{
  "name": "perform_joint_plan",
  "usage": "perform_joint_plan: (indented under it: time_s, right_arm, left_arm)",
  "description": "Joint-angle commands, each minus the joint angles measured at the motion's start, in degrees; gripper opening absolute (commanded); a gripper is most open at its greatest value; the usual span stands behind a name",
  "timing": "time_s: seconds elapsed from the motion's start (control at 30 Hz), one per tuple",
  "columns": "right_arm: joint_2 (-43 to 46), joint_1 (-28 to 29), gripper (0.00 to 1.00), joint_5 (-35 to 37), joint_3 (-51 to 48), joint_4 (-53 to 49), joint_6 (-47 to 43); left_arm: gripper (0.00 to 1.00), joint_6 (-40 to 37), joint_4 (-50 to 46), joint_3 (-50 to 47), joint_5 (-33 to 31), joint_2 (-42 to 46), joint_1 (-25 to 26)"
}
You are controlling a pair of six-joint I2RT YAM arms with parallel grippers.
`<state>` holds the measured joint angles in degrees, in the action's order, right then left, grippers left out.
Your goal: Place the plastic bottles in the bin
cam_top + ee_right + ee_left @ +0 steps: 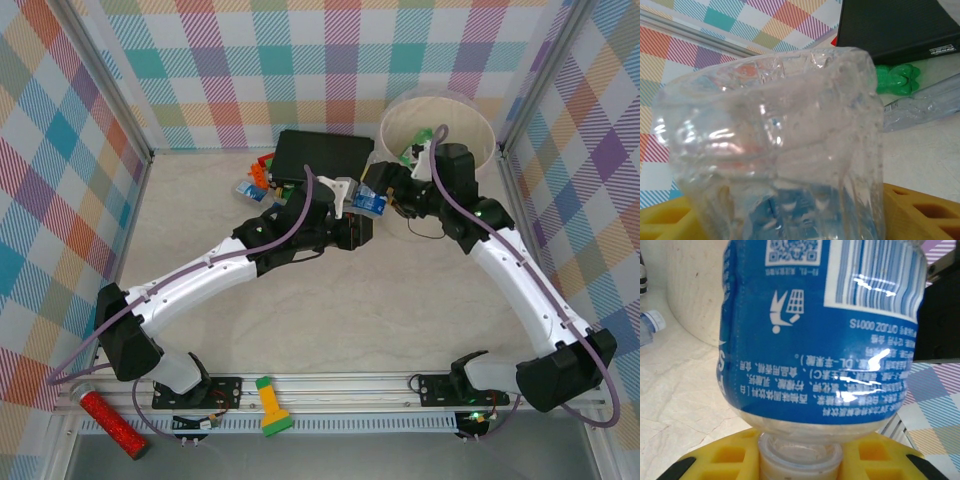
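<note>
A plastic bottle (371, 200) with a blue label hangs above the table between both grippers. My left gripper (362, 214) is shut on its neck, with the yellow fingers (715, 460) on either side below the blue label (820, 340). My right gripper (392, 195) has the bottle's clear, crumpled base (775, 150) between its yellow fingers (920, 210), pressed against it. The pale round bin (487, 150) stands at the back right, just beyond my right gripper, with a green bottle (415, 152) inside. Another blue-labelled bottle (248, 190) lies left of the black case.
A flat black case (322, 155) lies at the back centre, with a green bottle base (897, 80) and a clear bottle (925, 105) beside it. A red glittery cylinder (112, 423) and a yellow-green flashlight (270, 405) rest by the near rail. Checked walls enclose the table.
</note>
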<state>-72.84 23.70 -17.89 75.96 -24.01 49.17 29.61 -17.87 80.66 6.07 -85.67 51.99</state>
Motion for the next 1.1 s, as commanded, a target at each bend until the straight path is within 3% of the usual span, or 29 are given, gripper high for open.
perform_joint_plan:
  time_s: [0.0,0.1,0.27,0.33,0.4,0.43,0.57,1.07]
  right_arm:
    - [-0.9,0.6,0.72,-0.8,1.9,0.0,-0.4]
    - [-0.8,0.7,0.65,-0.7,2.3,-0.3,-0.7]
    - [0.3,0.6,0.6,1.9,3.5,-2.1,-2.4]
    - [0.6,0.6,0.59,3.1,4.5,-3.3,-2.7]
    - [0.7,0.6,0.59,3.8,5.6,-4.2,-3.4]
    - [0.8,0.7,0.59,4.3,6.1,-4.8,-3.9]
    - [0.1,0.0,0.58,6.1,10.1,-8.1,-6.9]
    - [-9.1,-13.8,0.56,5.7,34.4,-25.2,-17.2]
  left_arm:
    - [0.2,-0.3,3.2,2.9,2.4,1.8,0.0]
    - [0.22,-0.5,2.8,2.9,2.1,1.5,0.0]
    - [0.34,-0.3,2.4,3.0,1.0,1.5,-0.1]
    - [0.49,-0.4,0.5,3.1,0.2,1.7,-0.2]
    - [0.56,-0.5,0.3,2.9,-0.5,2.1,-0.3]
    - [0.7,-0.4,0.0,2.8,-1.0,2.4,-0.5]
    - [0.98,-0.7,-1.3,2.1,-3.0,4.1,-1.1]
    - [1.0,-3.0,-9.7,-2.4,-10.5,13.8,-7.3]
